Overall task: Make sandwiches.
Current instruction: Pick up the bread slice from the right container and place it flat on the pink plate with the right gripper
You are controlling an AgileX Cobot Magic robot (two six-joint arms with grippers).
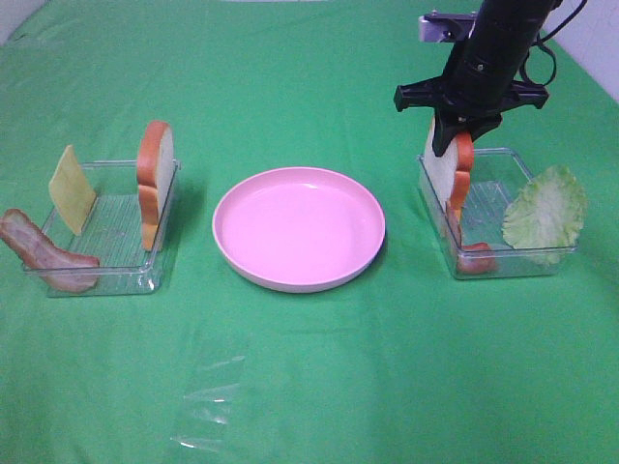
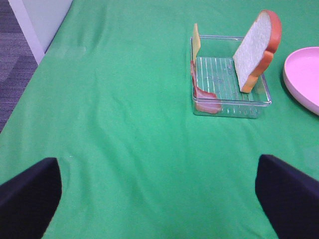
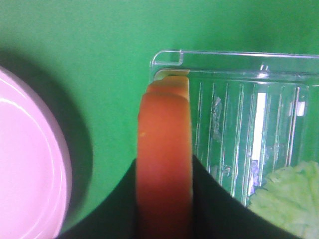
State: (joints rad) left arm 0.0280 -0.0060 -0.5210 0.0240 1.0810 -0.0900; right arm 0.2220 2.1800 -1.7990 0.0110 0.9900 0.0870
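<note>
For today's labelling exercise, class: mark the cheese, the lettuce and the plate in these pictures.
cheese (image 1: pixel 73 190), exterior high view, middle of its yellow face
lettuce (image 1: pixel 545 211), exterior high view, centre of the leaf
plate (image 1: pixel 298 227), exterior high view, bare pink centre

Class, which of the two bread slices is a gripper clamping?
The right slice, in the tray with the lettuce: the right gripper pinches its crust. The left slice stands untouched.

Glossy plate (image 1: pixel 298 228), clear plastic tray (image 1: pixel 114 230), matt cloth (image 1: pixel 309 387)
</note>
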